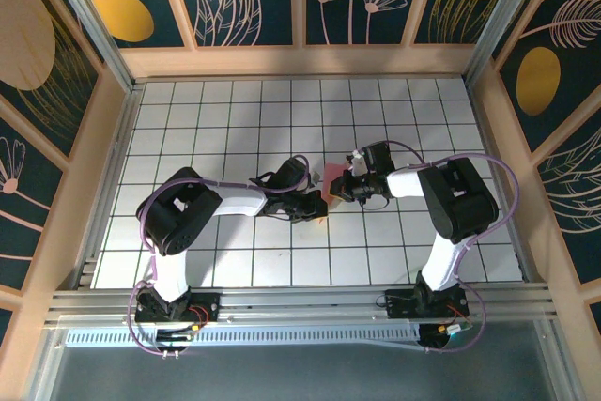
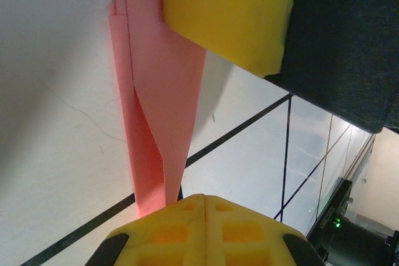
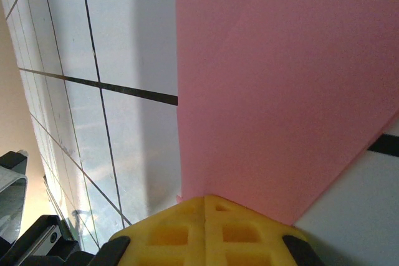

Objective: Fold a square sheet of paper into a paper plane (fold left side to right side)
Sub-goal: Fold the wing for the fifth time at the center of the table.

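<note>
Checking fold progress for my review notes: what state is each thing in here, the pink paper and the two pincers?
pink paper: folded into overlapping layers, narrowing to a tip, gripped by both pincers.
left pincer: shut on the paper's narrow tip.
right pincer: shut on a broader part of the paper.

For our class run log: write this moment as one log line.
object: folded salmon-pink paper sheet | left gripper: shut on sheet | right gripper: shut on sheet | stage: mid-fold
</note>
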Motion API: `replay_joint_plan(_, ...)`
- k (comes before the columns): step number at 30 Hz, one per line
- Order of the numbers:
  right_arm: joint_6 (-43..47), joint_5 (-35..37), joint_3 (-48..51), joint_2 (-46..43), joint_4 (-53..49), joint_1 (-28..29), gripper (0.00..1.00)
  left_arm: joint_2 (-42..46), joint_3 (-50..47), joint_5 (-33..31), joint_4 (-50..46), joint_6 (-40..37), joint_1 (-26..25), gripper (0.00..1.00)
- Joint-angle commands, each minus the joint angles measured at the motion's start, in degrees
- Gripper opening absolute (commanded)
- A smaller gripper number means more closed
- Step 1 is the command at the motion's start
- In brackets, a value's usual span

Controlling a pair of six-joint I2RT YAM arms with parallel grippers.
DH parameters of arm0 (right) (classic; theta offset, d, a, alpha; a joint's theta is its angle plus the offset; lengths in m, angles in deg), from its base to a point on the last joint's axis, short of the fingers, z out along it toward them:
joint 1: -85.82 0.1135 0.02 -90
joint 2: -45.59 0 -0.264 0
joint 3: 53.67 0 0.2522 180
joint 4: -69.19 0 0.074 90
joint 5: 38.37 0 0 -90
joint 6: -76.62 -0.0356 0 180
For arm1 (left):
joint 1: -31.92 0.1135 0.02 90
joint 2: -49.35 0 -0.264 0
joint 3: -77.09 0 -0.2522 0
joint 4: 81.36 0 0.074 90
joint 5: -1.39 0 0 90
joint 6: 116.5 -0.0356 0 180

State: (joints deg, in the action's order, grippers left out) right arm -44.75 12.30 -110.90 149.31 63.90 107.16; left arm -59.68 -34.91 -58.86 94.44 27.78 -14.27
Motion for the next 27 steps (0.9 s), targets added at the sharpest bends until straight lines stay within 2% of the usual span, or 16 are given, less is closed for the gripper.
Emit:
replay_joint_plan(1,2.94,10.59,1.48,5.27,-6.13,-0.05,0.0,-0.1,-0.71,-0.67,-1.39,-0.27,-0.2,0.0)
replay_joint_plan(27,3.16,10.51,1.54,5.46,-6.36,-0.01,0.0,-0.91,-1.82,-0.35,-0.6,0.05,-0.21,0.0)
